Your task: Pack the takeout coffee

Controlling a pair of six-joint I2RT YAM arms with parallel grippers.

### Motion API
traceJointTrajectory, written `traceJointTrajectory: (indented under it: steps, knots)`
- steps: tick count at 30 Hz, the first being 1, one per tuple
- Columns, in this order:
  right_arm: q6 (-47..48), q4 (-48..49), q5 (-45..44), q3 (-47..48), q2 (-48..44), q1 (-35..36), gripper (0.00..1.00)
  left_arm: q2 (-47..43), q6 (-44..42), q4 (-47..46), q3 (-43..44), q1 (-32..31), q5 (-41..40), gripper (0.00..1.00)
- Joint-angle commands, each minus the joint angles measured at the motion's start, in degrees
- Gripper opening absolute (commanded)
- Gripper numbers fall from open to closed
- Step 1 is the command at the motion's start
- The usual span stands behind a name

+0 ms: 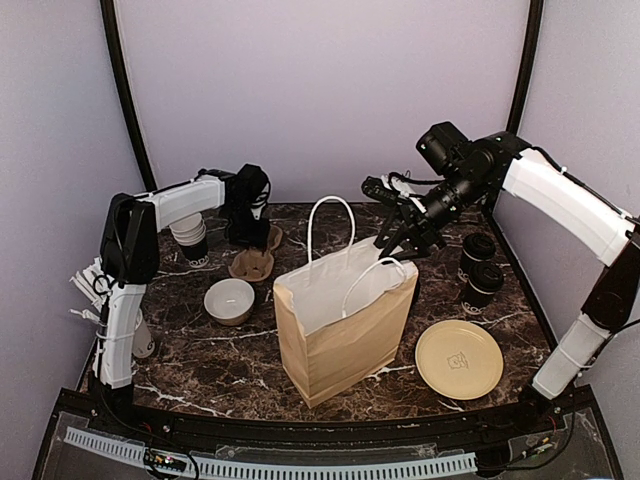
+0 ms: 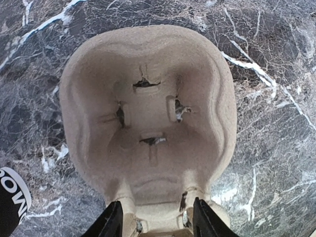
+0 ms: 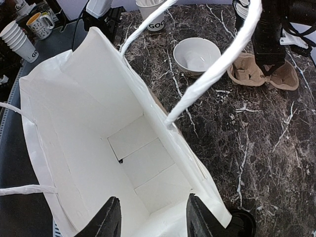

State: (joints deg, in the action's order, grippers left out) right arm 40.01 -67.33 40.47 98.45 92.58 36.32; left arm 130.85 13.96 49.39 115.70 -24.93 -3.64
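While both arms reach out over the dark marbled worktop (image 1: 200,370), the two black paper cups with white lettering and black plastic lids (image 1: 480,268) stand upright at its right side. One is just behind the other, and both are outside the bag and apart from either arm. A round yellow plate (image 1: 459,359) lies in front of them.

Centre: tall brown paper bag with white twisted handles (image 1: 345,325), upright, mouth open. The right wrist view looks down at a slant onto its white inside and flat folded bottom. The right gripper (image 3: 154,219) hangs above that open mouth. Its fingers (image 3: 111,217) are spread with nothing between them — released.

Left side: the left gripper (image 2: 158,223) points down onto a beige moulded-pulp cup carrier (image 1: 252,265) lying flat at the rear left. In the left wrist view the fingers (image 2: 111,222) bracket the carrier's narrow waist, one on each side, apparently against the pulp. I cannot tell whether they are squeezing it or only flanking it.

Also noted: a white ceramic bowl (image 1: 230,300) sits in front of the carrier, apart from it. A stack of nested lidless black cups (image 1: 190,235) stands to the left of the carrier.
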Motion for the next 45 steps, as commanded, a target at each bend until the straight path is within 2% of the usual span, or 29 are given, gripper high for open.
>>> traceJointTrajectory:
  steps: [1, 10, 17, 24, 28, 32, 38, 45]
  knots:
    - [-0.10, -0.15, 0.48, 0.78, -0.68, -0.40, 0.45, 1.36, 0.11, 1.03, 2.83, -0.02, -0.40, 0.51]
    - [-0.11, 0.16, 0.39, 0.28, -0.66, -0.45, 0.45, 3.36, 0.37, 1.74, 4.46, -0.09, -0.43, 0.46]
    - [-0.11, -0.52, 0.23, 1.14, -0.64, -0.44, 0.45, 3.43, 0.13, 2.84, 5.93, -0.12, -0.02, 0.36]
    - [1.26, -4.28, 0.77, 6.73, -1.08, -2.60, 0.48, 2.55, -1.02, 5.58, 9.81, -0.12, 0.69, 0.31]
    - [3.19, -6.84, 3.20, 10.79, -0.88, -4.55, 0.54, 0.97, -2.28, 6.55, 11.53, -0.12, 2.02, 0.30]
    - [4.51, -7.54, 4.42, 13.13, 1.03, -4.23, 0.62, -2.85, -4.48, 7.26, 13.01, -0.12, 3.42, 0.30]
    - [7.18, -13.65, 5.46, 23.24, 9.11, -1.06, 0.63, -10.05, -7.12, 9.00, 18.02, -0.12, 6.56, 0.30]
    - [5.88, -11.18, 5.56, 23.91, 11.48, 2.61, 0.64, -22.58, -9.90, 3.83, 15.87, -0.12, 10.95, 0.28]
